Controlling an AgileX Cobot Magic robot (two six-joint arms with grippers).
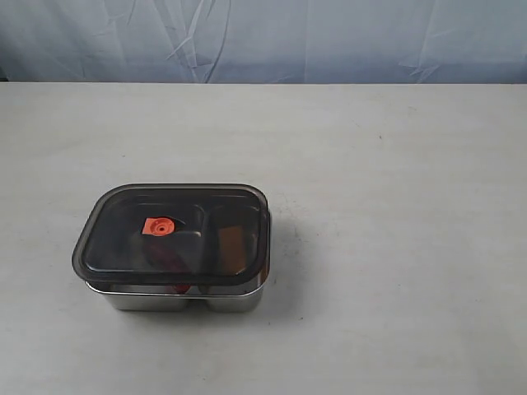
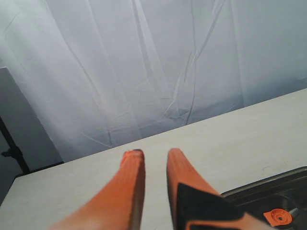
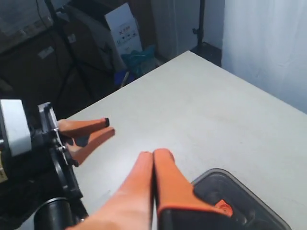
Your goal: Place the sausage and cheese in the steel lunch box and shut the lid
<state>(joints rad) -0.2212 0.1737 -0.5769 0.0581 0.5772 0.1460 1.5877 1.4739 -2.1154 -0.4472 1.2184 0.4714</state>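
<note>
Left end effector (image 2: pixel 154 153): slightly apart, empty
Right end effector (image 3: pixel 153 154): closed, empty
Counts: one lunch box (image 1: pixel 185 298), one lid (image 1: pixel 173 226)

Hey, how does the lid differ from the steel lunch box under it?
The lid is dark, see-through plastic with an orange tab; the steel lunch box is shiny opaque metal. The lid lies on top and overhangs; the steel lunch box stands on the table. Both are rectangular with rounded corners.
</note>
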